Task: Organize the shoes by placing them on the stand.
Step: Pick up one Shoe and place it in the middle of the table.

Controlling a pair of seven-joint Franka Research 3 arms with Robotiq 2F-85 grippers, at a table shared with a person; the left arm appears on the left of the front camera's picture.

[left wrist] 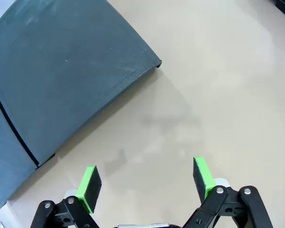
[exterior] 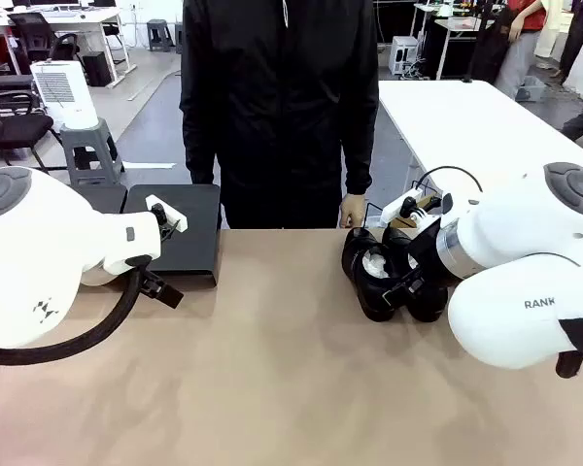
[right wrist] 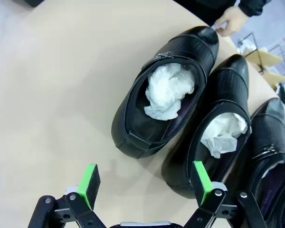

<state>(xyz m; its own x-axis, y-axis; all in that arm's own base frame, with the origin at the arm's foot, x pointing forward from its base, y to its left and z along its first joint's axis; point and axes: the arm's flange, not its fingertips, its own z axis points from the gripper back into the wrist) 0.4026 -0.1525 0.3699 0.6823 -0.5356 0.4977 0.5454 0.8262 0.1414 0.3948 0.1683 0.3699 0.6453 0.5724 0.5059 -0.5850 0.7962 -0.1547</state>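
Several glossy black shoes [exterior: 389, 277] stuffed with white paper lie bunched at the table's right. In the right wrist view the nearest shoe [right wrist: 164, 90] lies beside a second shoe [right wrist: 218, 128] and a third shoe [right wrist: 270, 142]. My right gripper [right wrist: 145, 183] hangs open just above their heel ends, holding nothing. A person's hand [right wrist: 230, 19] hangs near the toe of the nearest shoe. The matte-black stand [exterior: 180, 233] sits at the far left edge; its two platforms [left wrist: 61, 71] lie side by side. My left gripper [left wrist: 147, 183] is open over bare table, just in front of the stand.
A person in a black jacket [exterior: 282, 97] stands at the far side between stand and shoes. A wire rack with cardboard [right wrist: 261, 54] sits behind the shoes. Tan tabletop [exterior: 272, 369] stretches bare between the arms. A white table [exterior: 466, 126] stands farther back right.
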